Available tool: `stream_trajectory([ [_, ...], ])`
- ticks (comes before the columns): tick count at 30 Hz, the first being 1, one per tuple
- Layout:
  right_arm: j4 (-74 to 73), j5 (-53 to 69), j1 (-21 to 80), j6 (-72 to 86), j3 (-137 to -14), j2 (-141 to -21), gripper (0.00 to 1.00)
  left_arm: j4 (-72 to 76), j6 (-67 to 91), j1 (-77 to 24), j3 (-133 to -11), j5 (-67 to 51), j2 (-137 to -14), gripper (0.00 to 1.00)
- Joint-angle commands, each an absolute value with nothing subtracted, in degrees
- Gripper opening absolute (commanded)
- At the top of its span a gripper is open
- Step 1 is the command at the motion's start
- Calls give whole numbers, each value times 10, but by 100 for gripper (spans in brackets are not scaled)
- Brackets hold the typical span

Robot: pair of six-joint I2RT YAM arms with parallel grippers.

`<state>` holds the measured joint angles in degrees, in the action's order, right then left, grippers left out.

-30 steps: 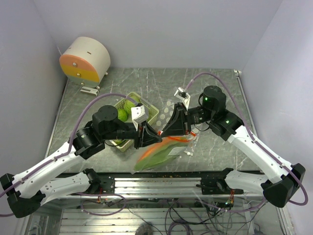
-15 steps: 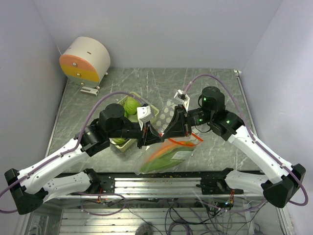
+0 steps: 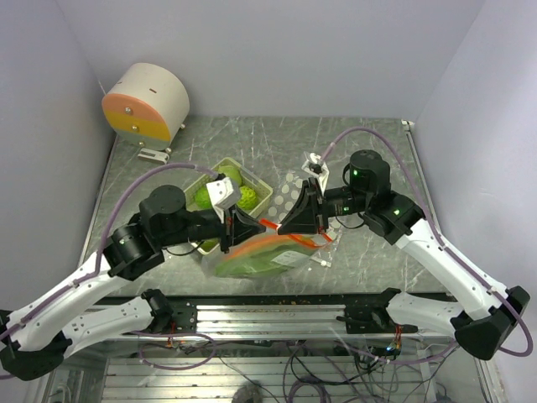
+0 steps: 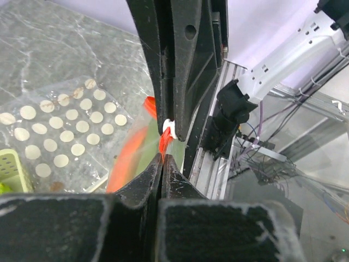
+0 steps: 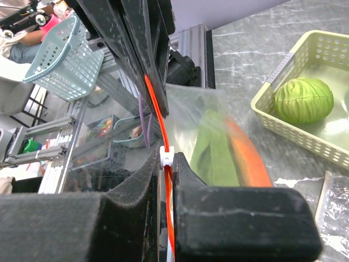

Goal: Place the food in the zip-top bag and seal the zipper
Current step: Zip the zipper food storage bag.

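Observation:
The clear zip-top bag (image 3: 262, 257) hangs between my two grippers by its red-orange zipper (image 3: 270, 225). The orange carrot (image 3: 252, 246) with its green leaves lies inside it; it also shows in the right wrist view (image 5: 248, 158). My left gripper (image 3: 244, 229) is shut on the zipper strip (image 4: 162, 148) at the bag's left end. My right gripper (image 3: 291, 225) is shut on the zipper at the white slider (image 5: 167, 156). Bumpy light-green balls (image 3: 204, 198) sit in the pale-green basket (image 3: 262, 186) behind the left gripper. The small red-orange piece of the zipper between my grippers is in view.
A clear sheet with white dots (image 3: 289, 195) lies on the table behind the right gripper. A round white and orange device (image 3: 147, 101) stands at the back left. A small white bit (image 3: 323, 262) lies right of the bag. The table's metal front rail (image 3: 277, 315) is just below the bag.
My left gripper has moved left, away from the right gripper, along the zipper. The bag has swung left and now hangs stretched between the two grippers.

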<state>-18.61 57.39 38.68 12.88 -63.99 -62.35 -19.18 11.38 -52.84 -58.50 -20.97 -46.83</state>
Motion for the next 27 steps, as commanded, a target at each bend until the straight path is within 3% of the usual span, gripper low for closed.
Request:
stream_trajectory([
  [1, -221, 559, 385, 107, -646, -602, 0, -186, 115, -528, -627, -143, -425, 7],
  [13, -231, 534, 385, 99, -635, -569, 0, -241, 98, -528, -696, 42, -331, 7],
  [27, -246, 509, 385, 97, -632, -562, 0, -262, 84, -528, -712, 97, -283, 7],
])
